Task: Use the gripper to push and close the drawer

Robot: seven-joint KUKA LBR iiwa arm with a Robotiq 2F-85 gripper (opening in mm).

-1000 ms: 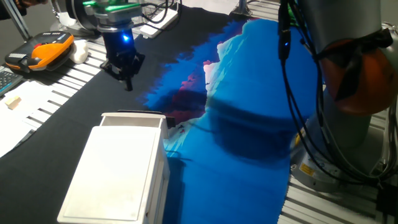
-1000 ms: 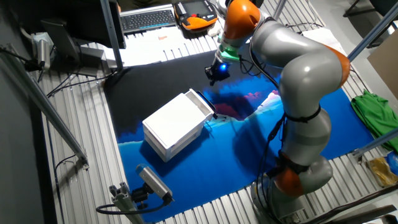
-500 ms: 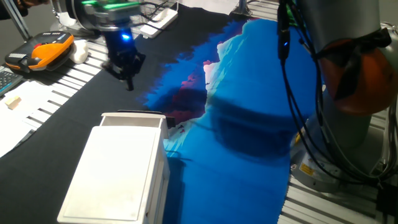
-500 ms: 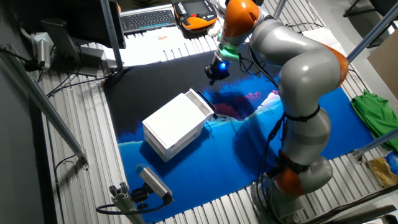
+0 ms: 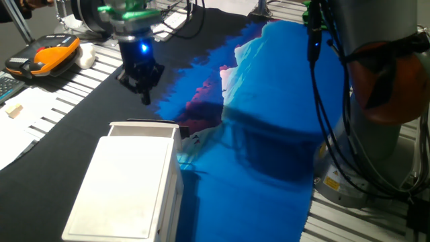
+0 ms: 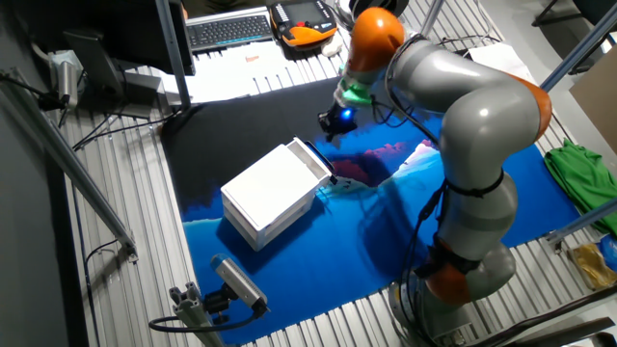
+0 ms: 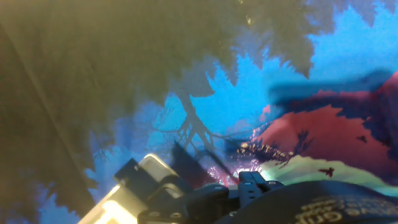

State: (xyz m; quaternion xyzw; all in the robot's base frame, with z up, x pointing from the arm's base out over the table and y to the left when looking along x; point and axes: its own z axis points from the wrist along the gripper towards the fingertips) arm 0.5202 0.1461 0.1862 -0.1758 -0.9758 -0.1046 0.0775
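The gripper hangs well above the black cloth, beyond the drawer's front, with its blue light on and its fingers close together, holding nothing. The drawer is a white thin-walled tray that sticks out a short way from the white casing. In the other fixed view the gripper is up and to the right of the drawer and apart from it. In the hand view the black fingers fill the bottom edge and a white corner of the drawer shows at lower left.
A blue patterned cloth covers the right of the table. An orange-black pendant and a keyboard lie at the far edge. The grey arm base stands at the right. A small camera sits near the front.
The gripper has moved a little closer to the drawer's front. The drawer and casing have not moved.
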